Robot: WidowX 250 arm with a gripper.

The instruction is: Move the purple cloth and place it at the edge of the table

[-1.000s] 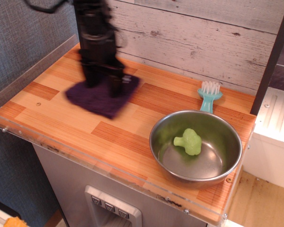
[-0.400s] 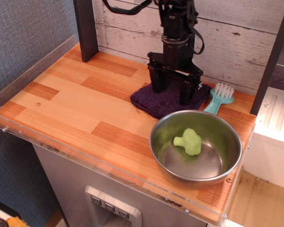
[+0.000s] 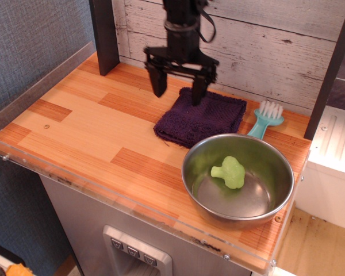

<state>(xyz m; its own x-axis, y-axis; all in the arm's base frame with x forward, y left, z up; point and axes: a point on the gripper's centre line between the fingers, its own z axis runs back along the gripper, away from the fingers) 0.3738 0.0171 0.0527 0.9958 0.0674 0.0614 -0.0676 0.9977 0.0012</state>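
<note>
The purple cloth [image 3: 202,118] lies flat on the wooden table [image 3: 92,129] near the back, between the steel bowl and the plank wall. Its right edge is just short of the teal brush. My gripper [image 3: 179,92] is open and empty. It hangs just above the cloth's left rear corner, with one finger over the bare wood and the other over the cloth.
A steel bowl [image 3: 238,179] with a green broccoli toy [image 3: 229,171] stands at the front right, its rim over the cloth's front corner. A teal brush [image 3: 265,119] lies at the back right. A dark post [image 3: 104,34] stands at the back left. A clear acrylic rim [image 3: 23,161] edges the table.
The gripper dragged the cloth from the left part of the table to the back right, let go, and has now risen and moved left, partly off the cloth.
</note>
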